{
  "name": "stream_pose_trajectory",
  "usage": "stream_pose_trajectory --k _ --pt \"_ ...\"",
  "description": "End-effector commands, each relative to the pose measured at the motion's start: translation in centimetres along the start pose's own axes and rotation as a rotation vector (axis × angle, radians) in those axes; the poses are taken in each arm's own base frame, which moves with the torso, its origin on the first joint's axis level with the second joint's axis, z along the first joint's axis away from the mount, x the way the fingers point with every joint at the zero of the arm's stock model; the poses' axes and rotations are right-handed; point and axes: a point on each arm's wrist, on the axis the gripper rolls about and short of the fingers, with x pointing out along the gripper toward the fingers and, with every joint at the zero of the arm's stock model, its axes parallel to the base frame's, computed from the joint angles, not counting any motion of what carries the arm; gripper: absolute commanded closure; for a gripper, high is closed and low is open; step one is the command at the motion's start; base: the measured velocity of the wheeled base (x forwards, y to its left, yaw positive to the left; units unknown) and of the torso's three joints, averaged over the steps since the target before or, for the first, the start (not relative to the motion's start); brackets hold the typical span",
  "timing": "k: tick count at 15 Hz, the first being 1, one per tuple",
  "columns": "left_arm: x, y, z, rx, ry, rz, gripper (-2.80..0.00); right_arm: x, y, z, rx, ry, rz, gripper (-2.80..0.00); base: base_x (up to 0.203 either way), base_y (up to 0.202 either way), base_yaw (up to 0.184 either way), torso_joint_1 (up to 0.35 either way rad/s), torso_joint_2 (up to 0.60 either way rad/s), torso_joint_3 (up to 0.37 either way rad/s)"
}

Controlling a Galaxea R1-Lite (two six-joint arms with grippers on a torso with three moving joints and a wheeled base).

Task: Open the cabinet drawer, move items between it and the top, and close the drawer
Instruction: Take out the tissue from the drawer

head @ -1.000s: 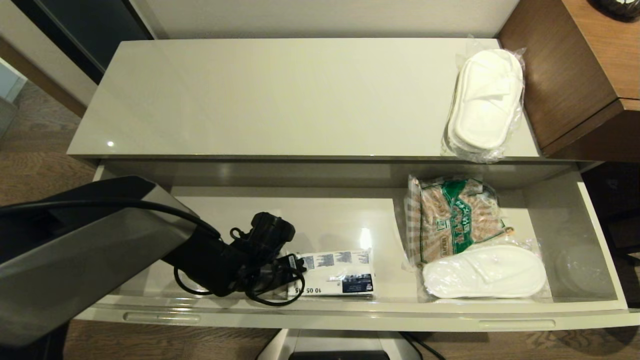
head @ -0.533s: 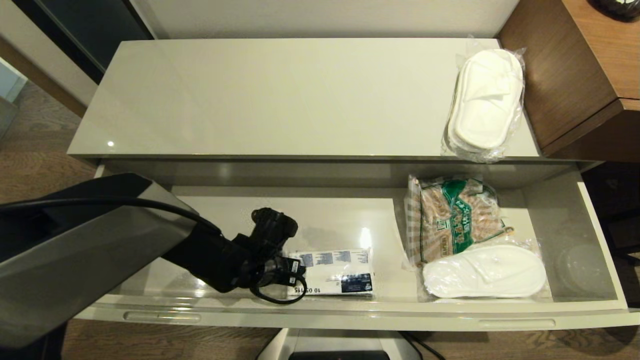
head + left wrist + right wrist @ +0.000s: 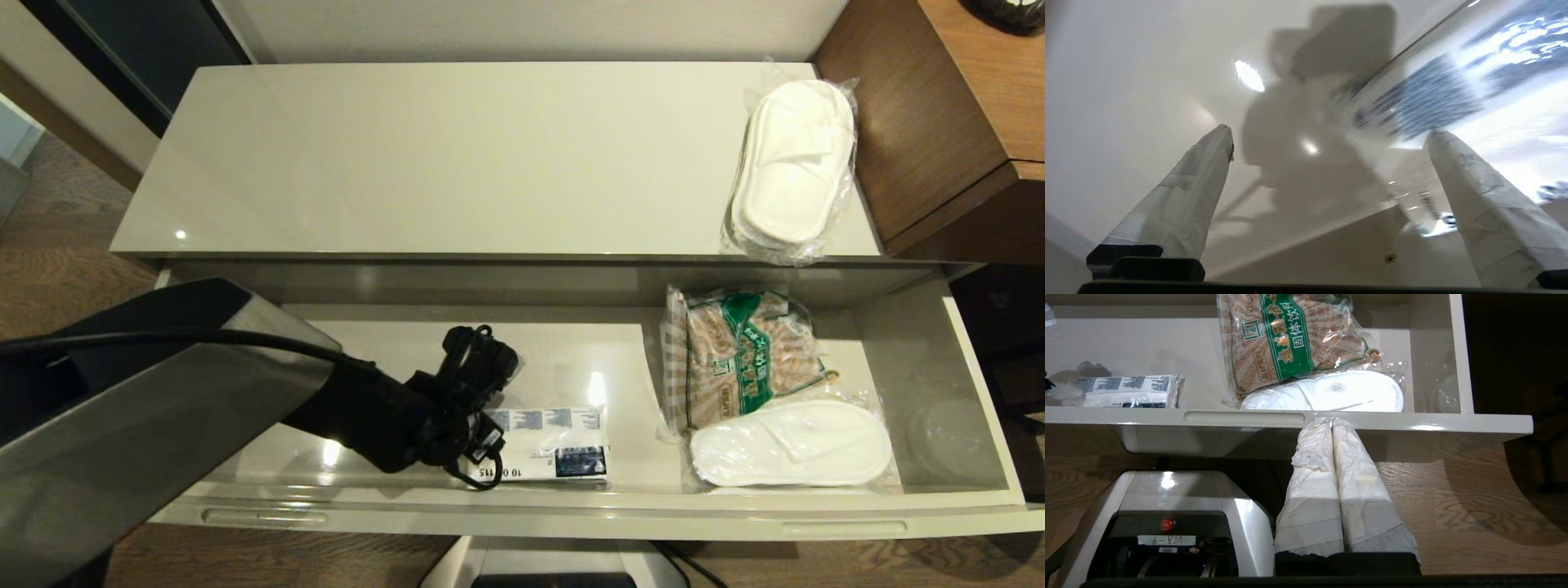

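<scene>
The cabinet drawer point(image 3: 571, 518) stands pulled out below the top point(image 3: 457, 155). On the drawer floor lies the white tissue pack point(image 3: 551, 445) with blue print, and my left arm's wrist point(image 3: 457, 400) hangs over its left end. In the left wrist view my left gripper point(image 3: 1329, 131) is open, one fingertip point(image 3: 1443, 143) at the pack's point(image 3: 1433, 94) edge. Wrapped slippers point(image 3: 790, 445) lie at the drawer's right front. A second wrapped pair point(image 3: 796, 163) rests on the top's right end. My right gripper point(image 3: 1327, 421) is shut and empty, held up in front of the drawer.
A brown-and-green checked snack bag point(image 3: 747, 351) lies behind the drawer's slippers. The brown wood desk point(image 3: 963, 106) adjoins the cabinet on the right. My own base point(image 3: 1167, 522) stands under the drawer front, beside a handle slot point(image 3: 1244, 417).
My left wrist has moved right and slightly back inside the drawer, now covering the tissue pack's left end. The pack, slippers and drawer have stayed put.
</scene>
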Motion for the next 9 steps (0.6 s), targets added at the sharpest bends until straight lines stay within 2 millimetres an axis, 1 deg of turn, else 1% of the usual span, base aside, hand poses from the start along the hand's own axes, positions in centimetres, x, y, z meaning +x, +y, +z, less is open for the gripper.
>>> stream_pose_trajectory --k 1,3,4,6,7,8,9 --pt "-0.8 -0.8 1.3 0.098 -0.045 0.002 -2.80 -0.1 0.0 0.0 -0.001 -0.015 0.001 0.00 0.000 0.000 0.000 0.000 0.00 0.000" --pt "-1.3 -2.0 2.3 0.233 -0.083 -0.010 -2.80 -0.1 0.0 0.0 -0.001 -0.015 0.001 0.00 0.000 0.000 0.000 0.000 0.00 0.000" --pt "-1.2 -2.6 2.5 0.265 -0.089 -0.015 -2.80 -0.1 0.0 0.0 -0.001 -0.015 0.001 0.00 0.000 0.000 0.000 0.000 0.00 0.000" --pt "-1.1 -2.7 2.6 0.275 -0.086 -0.018 -2.80 -0.1 0.0 0.0 -0.001 -0.015 0.001 0.00 0.000 0.000 0.000 0.000 0.00 0.000" --pt "-0.9 -3.0 3.2 0.296 -0.088 -0.021 -2.80 -0.1 0.0 0.0 -0.001 -0.015 0.001 0.00 0.000 0.000 0.000 0.000 0.00 0.000" --pt "-0.9 -3.2 4.3 0.305 -0.104 -0.019 -2.80 -0.1 0.0 0.0 -0.001 -0.015 0.001 0.00 0.000 0.000 0.000 0.000 0.00 0.000" --pt "-0.7 -3.7 4.7 0.331 -0.095 -0.029 -2.80 -0.1 0.0 0.0 -0.001 -0.015 0.001 0.00 0.000 0.000 0.000 0.000 0.00 0.000"
